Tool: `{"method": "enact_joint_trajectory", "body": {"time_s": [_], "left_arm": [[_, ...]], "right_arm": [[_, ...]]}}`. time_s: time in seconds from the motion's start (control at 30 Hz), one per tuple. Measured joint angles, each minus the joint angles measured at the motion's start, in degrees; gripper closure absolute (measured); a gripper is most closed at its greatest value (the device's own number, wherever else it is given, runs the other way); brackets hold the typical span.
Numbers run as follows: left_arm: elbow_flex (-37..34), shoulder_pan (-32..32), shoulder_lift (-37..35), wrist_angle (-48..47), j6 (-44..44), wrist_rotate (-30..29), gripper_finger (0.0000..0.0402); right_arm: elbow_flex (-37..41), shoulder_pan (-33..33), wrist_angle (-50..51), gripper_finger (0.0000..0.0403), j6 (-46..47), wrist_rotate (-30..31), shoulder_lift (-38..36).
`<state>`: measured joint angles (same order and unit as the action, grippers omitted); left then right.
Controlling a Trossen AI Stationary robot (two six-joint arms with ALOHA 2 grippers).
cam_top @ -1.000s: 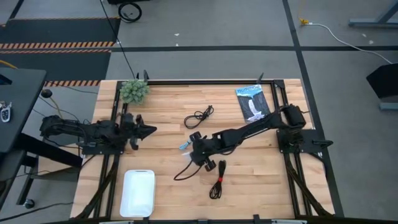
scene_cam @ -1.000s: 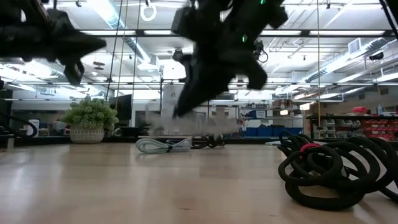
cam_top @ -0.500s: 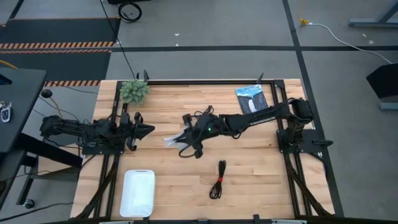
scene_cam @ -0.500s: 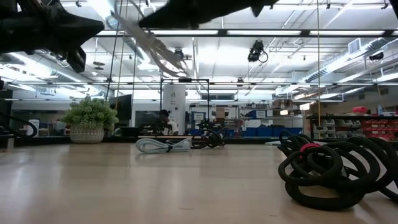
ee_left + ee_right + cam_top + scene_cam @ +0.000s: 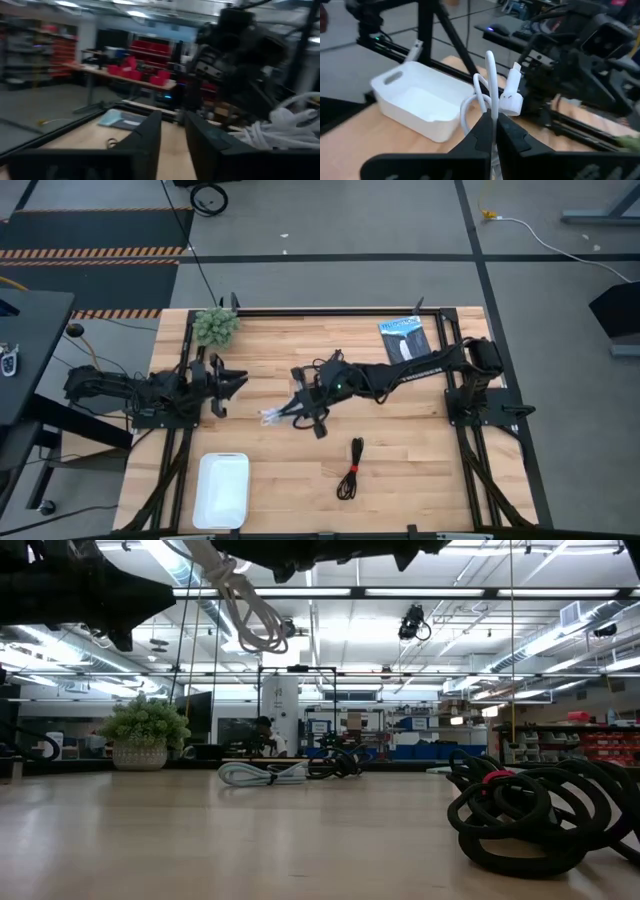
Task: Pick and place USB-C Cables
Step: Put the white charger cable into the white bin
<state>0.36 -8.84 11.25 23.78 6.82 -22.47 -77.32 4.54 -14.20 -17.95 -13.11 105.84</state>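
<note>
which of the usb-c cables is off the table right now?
The white cable: it hangs pinched in the right gripper, lifted over mid-table. The black cable near the front edge, the other black one and the pale blue-grey cable all lie on the wood.

right end effector (image 5: pixel 297 408) | swung from table centre toward left arm | white cable (image 5: pixel 272 416) lifted, now dangling
</note>
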Motion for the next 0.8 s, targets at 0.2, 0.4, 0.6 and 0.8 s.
{"method": "enact_joint_trajectory", "body": {"time_s": [0.2,0.4,0.6,0.8], "left_arm": [[0.0,-0.1,0.0,0.0,0.0,16.6,0.0234],[0.0,-2.5,2.3,0.0,1.8,17.4,0.0212],[0.0,-7.3,8.8,2.6,1.5,13.2,0.02],[0.9,-11.6,15.3,7.5,0.0,12.0,0.0198]], "right_arm": [[0.2,3.1,-4.8,0.0388,-0.7,8.7,-0.2],[0.2,4.2,-18.1,0.0388,-0.6,9.4,-0.1],[0.2,4.5,-23.5,0.0388,5.8,9.6,0.0],[0.1,7.4,-35.2,0.0388,7.5,9.8,3.4]]}}
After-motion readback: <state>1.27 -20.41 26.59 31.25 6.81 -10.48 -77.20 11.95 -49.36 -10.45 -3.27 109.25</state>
